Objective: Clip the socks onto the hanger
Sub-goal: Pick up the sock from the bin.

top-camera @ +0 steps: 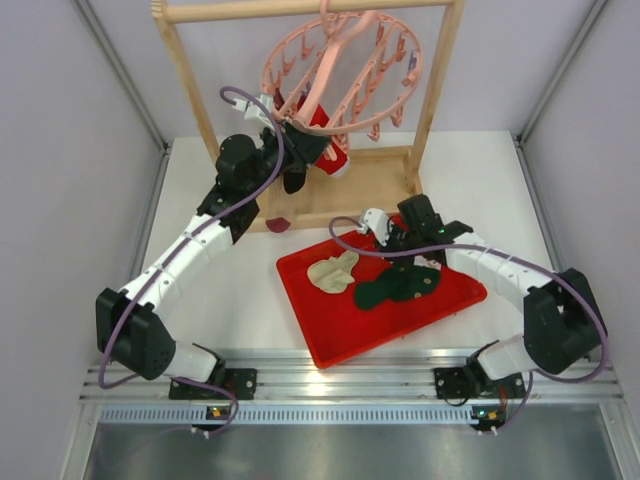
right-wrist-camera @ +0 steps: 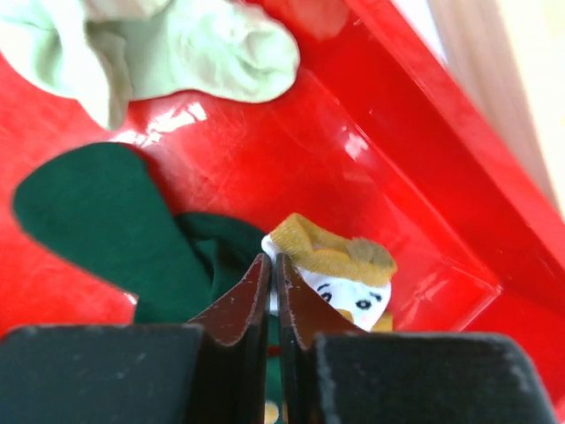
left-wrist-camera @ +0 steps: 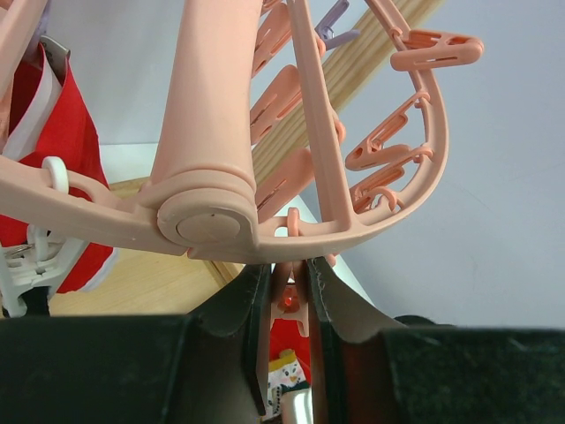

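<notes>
Now the right gripper is empty and opening above the green sock. At the top middle, the left gripper squeezes a peg on the hanger.

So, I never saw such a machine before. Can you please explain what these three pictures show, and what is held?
It is two robot arms on a white table. One picture looks down from above; the other two come from a small camera on each wrist.

A wooden rack holds a round pink hanger with many pegs. A red sock already hangs there. The left gripper squeezes a pink peg under the hanger.

A red tray holds a cream sock and a dark green sock. The right gripper is empty above the green sock's edge, beside its yellow cartoon patch.
</notes>
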Available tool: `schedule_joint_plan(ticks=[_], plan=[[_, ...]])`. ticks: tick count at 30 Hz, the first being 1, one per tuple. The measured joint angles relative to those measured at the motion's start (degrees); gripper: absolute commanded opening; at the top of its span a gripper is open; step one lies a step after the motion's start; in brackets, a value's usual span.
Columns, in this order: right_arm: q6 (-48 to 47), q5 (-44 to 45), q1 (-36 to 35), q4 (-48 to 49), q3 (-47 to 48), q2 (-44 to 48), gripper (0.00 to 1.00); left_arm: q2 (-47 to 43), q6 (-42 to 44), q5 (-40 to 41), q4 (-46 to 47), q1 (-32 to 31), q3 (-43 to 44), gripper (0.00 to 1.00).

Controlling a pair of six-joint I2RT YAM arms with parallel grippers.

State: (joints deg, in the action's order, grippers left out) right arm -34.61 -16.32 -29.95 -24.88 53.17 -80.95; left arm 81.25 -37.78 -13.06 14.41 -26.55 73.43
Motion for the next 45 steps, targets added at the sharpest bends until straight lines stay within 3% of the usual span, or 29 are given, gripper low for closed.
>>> schedule_joint_plan(ticks=[2, 5, 6, 9, 17, 19, 24, 33, 38, 39, 45], plan=[[-0.57, 1.64, -0.96, 1.44, -0.31, -2.21, 0.11, 0.00, 0.00, -0.02, 0.00, 0.00, 0.00, 0.00], [-0.28, 4.09, -1.68, 3.39, -0.11, -4.79, 0.29, 0.00, 0.00, -0.07, 0.00, 0.02, 0.00, 0.00], [0.35, 5.09, -1.77, 3.45, 0.26, -5.55, 0.42, 0.00, 0.00, -0.07, 0.00, 0.02, 0.00, 0.00], [1.88, 6.95, -1.77, 4.22, 0.55, -5.90, 0.54, 0.00, 0.02, -0.09, -0.02, 0.04, -0.02, 0.00], [9.20, 8.72, 0.04, 4.83, 0.52, -5.70, 0.52, 0.00, 0.00, -0.11, -0.02, 0.04, -0.07, 0.00], [12.61, 9.57, 2.16, 5.99, 0.52, -5.81, 0.57, 0.00, 0.02, -0.11, -0.02, 0.07, -0.07, 0.00], [21.22, 13.16, 6.32, 8.07, 0.28, -6.71, 0.57, 0.00, 0.02, -0.11, -0.02, 0.15, -0.07, 0.00], [37.83, 17.99, 6.84, 10.05, 0.13, -11.65, 0.64, 0.00, 0.02, 0.11, -0.09, 0.22, -0.20, 0.00], [42.42, 19.32, 6.84, 10.45, 0.15, -14.23, 0.57, 0.00, 0.02, 0.28, -0.31, 0.28, -0.20, 0.00], [42.93, 19.58, 6.84, 10.60, 0.20, -14.27, 0.44, 0.00, 0.02, 0.28, -0.33, 0.28, -0.20, 0.00], [43.67, 19.19, 6.82, 11.69, 0.55, -14.69, 0.00, 0.00, 0.00, 0.31, -0.37, 0.33, -0.20, 0.00]])
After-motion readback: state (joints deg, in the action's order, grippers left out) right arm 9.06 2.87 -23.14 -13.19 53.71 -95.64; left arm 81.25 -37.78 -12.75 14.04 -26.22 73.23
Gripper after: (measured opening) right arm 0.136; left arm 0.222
